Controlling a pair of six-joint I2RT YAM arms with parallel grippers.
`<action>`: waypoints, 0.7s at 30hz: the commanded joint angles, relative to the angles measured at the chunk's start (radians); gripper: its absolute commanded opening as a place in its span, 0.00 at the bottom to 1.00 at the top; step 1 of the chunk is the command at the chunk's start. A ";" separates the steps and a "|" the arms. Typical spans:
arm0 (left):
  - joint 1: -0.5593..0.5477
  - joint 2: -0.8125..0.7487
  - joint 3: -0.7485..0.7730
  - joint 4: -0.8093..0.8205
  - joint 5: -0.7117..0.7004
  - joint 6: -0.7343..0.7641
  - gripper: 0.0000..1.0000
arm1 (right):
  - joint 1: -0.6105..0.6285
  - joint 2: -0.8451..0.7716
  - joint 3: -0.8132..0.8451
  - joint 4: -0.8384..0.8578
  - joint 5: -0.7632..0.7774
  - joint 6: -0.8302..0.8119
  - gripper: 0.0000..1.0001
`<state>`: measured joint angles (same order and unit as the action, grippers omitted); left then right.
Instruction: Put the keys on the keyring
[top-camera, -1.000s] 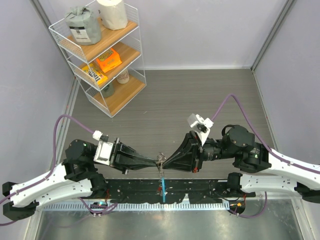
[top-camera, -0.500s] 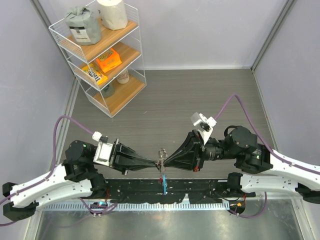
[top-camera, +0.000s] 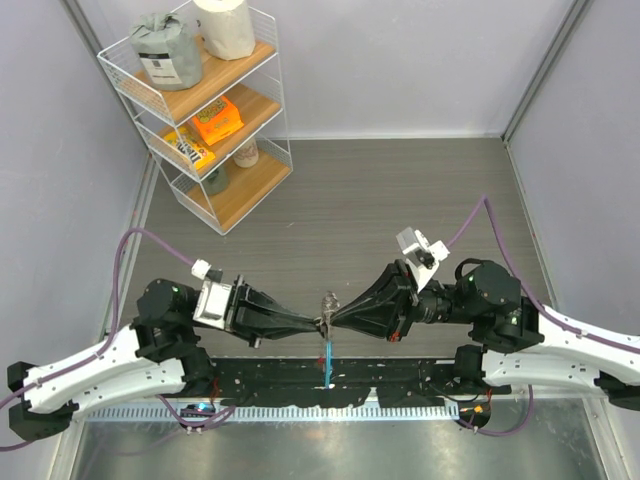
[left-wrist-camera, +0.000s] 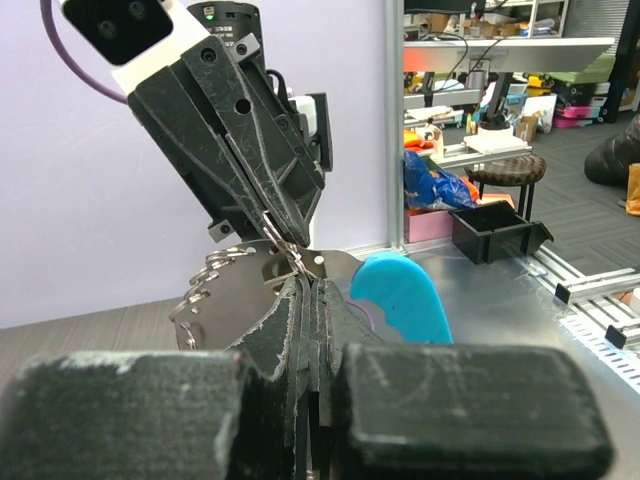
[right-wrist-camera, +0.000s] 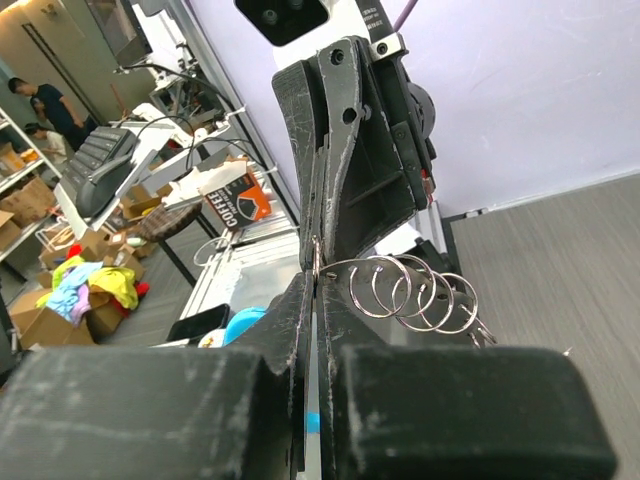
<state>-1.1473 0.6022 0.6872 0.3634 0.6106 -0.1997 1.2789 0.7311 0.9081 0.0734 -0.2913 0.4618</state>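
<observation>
Work surface: grey wood-grain table (top-camera: 400, 190) enclosed by pale lavender walls (top-camera: 400, 60). A white wire shelf rack with wooden boards (top-camera: 245, 190) stands at the far left corner.

Both arms reach inward, high and level, meeting tip to tip above the near edge. The left gripper (top-camera: 318, 322) is pressed together on the flat silvery metal plate with small rings along its edge. The right gripper (top-camera: 335, 321) pinches the thin silvery metal keyring with blue curved plastic tag (left-wrist-camera: 400, 300), the tag hanging below. The black finger pads are scuffed.
</observation>
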 joint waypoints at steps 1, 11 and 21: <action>0.000 -0.004 -0.008 0.055 0.025 -0.003 0.00 | -0.007 -0.047 -0.018 0.212 0.092 -0.090 0.06; 0.000 0.008 -0.020 0.060 -0.006 0.003 0.00 | -0.006 -0.010 -0.126 0.515 0.066 -0.279 0.06; 0.000 -0.094 0.027 -0.153 -0.139 0.074 0.23 | -0.006 -0.013 -0.098 0.464 -0.048 -0.440 0.06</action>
<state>-1.1454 0.5549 0.6662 0.2981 0.5449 -0.1669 1.2747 0.7464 0.7738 0.4927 -0.2977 0.1184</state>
